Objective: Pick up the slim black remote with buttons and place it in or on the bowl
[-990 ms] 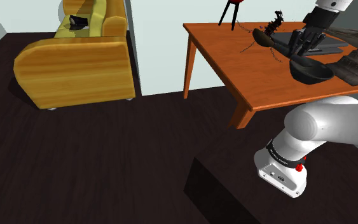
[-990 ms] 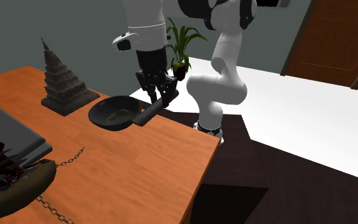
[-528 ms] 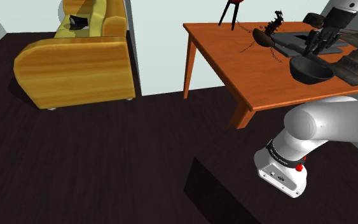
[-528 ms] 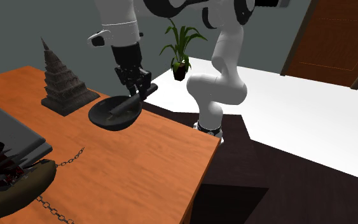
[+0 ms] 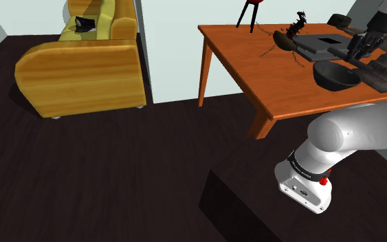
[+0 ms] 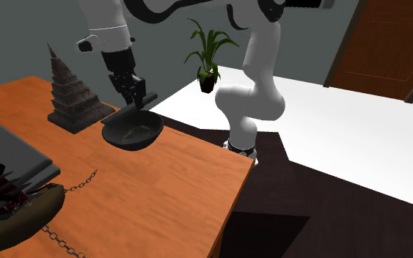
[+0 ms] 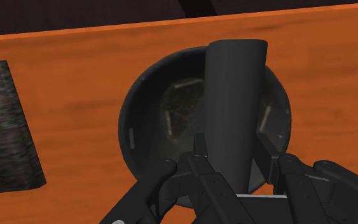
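Note:
My black gripper (image 7: 231, 167) is shut on the slim dark remote (image 7: 234, 108), clasping its near end between the fingers. The remote is plain dark grey, with no buttons visible, and it reaches out over the hollow of the dark bowl (image 7: 130, 121) right beneath it. In the second exterior view the gripper (image 6: 133, 95) hangs just above the bowl (image 6: 133, 133) at its far rim, near the table edge, and the remote (image 6: 122, 113) slants down toward that rim. From the shoulder camera the gripper (image 5: 361, 47) is above and behind the bowl (image 5: 336, 76).
On the orange table (image 6: 161, 190) a grey pagoda figure (image 6: 69, 91) stands close behind the bowl. A dark slab (image 6: 6, 157) and a ship model with a chain (image 6: 14, 209) lie farther along. A yellow sofa (image 5: 82, 65) stands across the dark floor.
The arm has swung toward the second exterior view's left, carrying the remote from beside the bowl's right rim to above the bowl. The grip has stayed shut.

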Controlling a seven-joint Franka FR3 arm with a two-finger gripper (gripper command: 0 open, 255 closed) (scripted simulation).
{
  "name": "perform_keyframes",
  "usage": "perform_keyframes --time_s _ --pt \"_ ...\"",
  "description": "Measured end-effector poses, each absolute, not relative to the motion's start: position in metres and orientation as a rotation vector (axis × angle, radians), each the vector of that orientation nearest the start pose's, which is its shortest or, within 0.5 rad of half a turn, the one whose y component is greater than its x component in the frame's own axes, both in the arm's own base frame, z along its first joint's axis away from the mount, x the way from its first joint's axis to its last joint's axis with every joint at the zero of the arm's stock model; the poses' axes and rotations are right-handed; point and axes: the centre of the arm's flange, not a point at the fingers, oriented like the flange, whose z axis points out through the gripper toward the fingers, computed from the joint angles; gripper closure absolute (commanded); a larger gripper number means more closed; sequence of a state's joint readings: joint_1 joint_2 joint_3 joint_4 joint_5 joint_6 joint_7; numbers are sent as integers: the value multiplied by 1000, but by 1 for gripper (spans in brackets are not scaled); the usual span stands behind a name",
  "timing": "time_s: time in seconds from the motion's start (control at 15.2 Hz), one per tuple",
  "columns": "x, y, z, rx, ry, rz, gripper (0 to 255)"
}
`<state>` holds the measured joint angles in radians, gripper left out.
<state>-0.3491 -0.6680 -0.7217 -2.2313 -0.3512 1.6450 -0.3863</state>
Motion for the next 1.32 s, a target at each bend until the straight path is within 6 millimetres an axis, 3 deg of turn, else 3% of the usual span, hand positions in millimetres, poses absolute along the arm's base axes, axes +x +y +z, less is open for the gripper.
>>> perform_keyframes --time_s 0.66,1.12,1.19,1.32 --pt "114 -395 490 -2956 790 -16 255" --pt "113 -396 483 -2957 790 -17 255" --pt "113 -396 483 -2957 790 -17 0" --pt "113 -396 483 -2957 790 -17 0"
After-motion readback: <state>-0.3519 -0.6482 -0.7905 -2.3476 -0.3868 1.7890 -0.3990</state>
